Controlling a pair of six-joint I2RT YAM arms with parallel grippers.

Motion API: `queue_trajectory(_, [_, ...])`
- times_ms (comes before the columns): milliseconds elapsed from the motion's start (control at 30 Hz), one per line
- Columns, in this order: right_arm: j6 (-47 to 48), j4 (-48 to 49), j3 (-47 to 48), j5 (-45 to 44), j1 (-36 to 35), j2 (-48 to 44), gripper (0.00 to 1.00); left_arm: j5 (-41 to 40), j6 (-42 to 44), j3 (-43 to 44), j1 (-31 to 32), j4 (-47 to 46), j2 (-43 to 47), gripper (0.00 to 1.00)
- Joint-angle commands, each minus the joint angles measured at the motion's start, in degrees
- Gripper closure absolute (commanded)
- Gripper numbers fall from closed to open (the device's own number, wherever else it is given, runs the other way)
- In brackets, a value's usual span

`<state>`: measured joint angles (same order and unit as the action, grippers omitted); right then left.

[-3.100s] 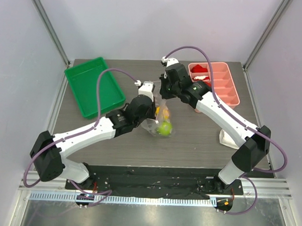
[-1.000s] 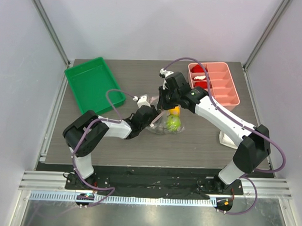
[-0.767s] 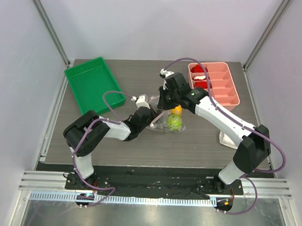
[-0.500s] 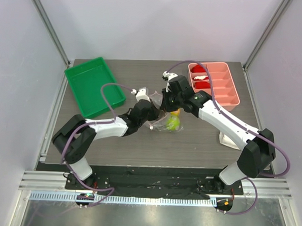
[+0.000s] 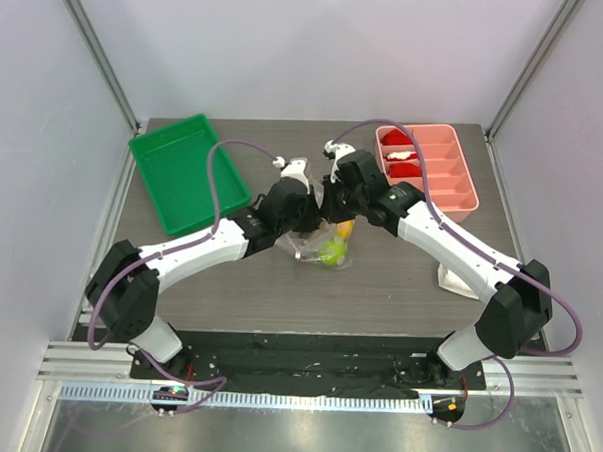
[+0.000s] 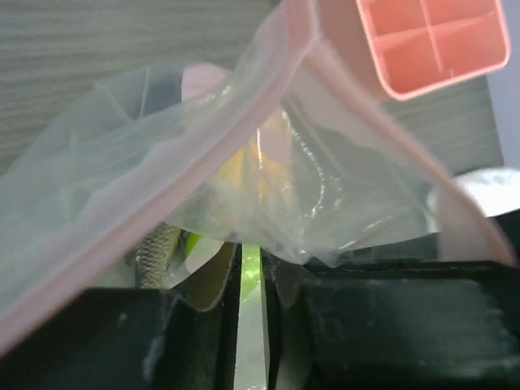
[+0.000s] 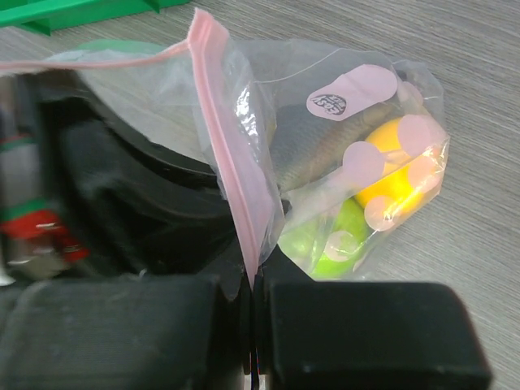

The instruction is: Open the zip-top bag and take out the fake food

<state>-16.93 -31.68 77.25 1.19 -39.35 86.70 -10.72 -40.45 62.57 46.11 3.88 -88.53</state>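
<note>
Your left hand (image 6: 250, 302) had its fingers pressed almost together, with only a thin slit between them, and it held nothing, at the mouth of the zip-top bag (image 7: 309, 65). Your right hand (image 7: 250, 325) was closed fully and pinched the pink zip strip (image 7: 236, 171). The one bag was between the two hands, at the middle of the bench (image 5: 399, 290); whether its bottom touched the bench I could not tell. Inside it were two toy fruits, touching each other: one lime green fruit (image 7: 335, 244) and one yellow-orange fruit (image 7: 398, 175). The bench also carried one green tray (image 5: 179, 176) at the far left and one pink tray (image 5: 453, 188) at the far right.
</note>
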Motion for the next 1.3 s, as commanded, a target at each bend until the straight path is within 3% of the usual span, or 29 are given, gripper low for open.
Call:
queue_trajectory(0, [-1.26,2.06,1.14,1.79,-0.29,-2.14,0.98,12.27,2.48,1.17,-0.84,5.44,-4.01,0.83])
queue_trajectory(133, [-3.19,2.76,3.25,4.69,-0.37,-1.53,0.98,17.92,-2.18,-0.78,-4.70,2.54,-6.64,0.77])
queue_trajectory(333, [-6.27,7.42,7.47,11.28,-0.37,-0.48,0.98,26.95,-3.85,-1.39,-7.61,-3.70,-9.55,0.80])
queue_trajectory(567, [-7.50,8.74,15.46,13.83,-0.29,3.82,0.98,40.50,-7.62,-5.34,-9.37,-15.03,-11.92,0.73])
queue_trajectory(700, [-6.19,6.03,16.70,10.95,0.06,7.25,0.98,42.10,-6.93,-6.22,-9.46,-15.30,-12.63,0.69])
queue_trajectory(800, [-7.15,3.03,12.76,6.56,0.24,4.38,0.63,41.48,-6.66,-7.28,-9.46,-15.31,-12.72,0.68])
queue_trajectory(833, [-7.68,2.59,10.75,4.46,0.33,2.79,0.42,41.48,-6.40,-7.37,-9.46,-15.13,-12.72,0.68])
queue_trajectory(933, [-7.94,0.84,3.36,-0.92,0.85,-4.40,0.20,40.96,-6.31,-7.55,-9.46,-15.04,-12.81,0.68])
queue_trajectory(1000, [-9.52,-1.96,-0.16,-5.92,3.56,-7.58,0.16,41.04,-6.40,-7.46,-9.54,-15.13,-13.16,0.68])
queue_trajectory(1267, [-14.70,-5.58,-21.58,-6.20,19.39,-24.01,0.17,42.71,-7.19,-9.21,-9.46,-16.89,-12.90,0.67])
